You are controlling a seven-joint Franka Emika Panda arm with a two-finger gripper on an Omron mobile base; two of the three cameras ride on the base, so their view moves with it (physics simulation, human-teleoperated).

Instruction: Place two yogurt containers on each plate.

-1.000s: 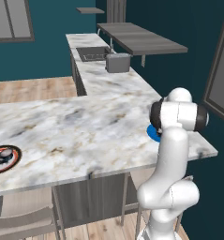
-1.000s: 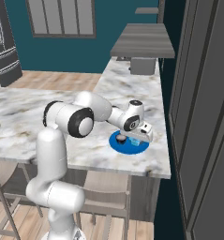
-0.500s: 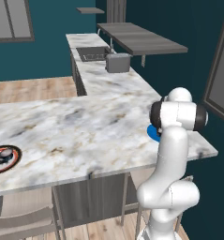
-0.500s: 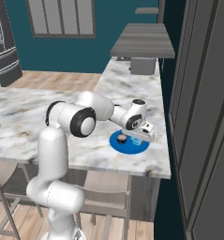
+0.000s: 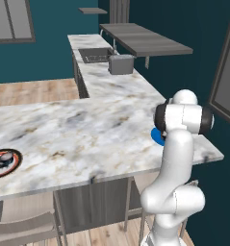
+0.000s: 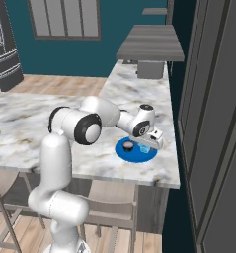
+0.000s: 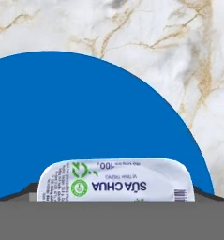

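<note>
The plain blue plate [image 6: 128,154] lies near the counter's right end, and a sliver of it [image 5: 157,137] shows behind my arm. On it stands a dark round yogurt container [image 6: 129,146]. Beside that is the pale blue yogurt container [image 6: 144,147], which in the hand view shows a white printed lid [image 7: 115,180] low over the plate [image 7: 85,117]. My gripper [image 6: 148,144] [image 7: 115,192] is shut on this tub, with a dark fingertip at each end. Far left, the red-rimmed plate [image 5: 10,166] carries two dark yogurt containers [image 5: 3,157].
The marble counter [image 5: 78,129] ends just right of the blue plate, where a dark cabinet wall [image 6: 208,123] stands. A grey toaster [image 5: 121,64] and a sink [image 5: 95,55] sit on the far counter. Stools [image 6: 109,210] stand below the near edge.
The hand has shifted only slightly over the blue plate, still holding the pale blue tub. The plates and the other tubs have not moved.
</note>
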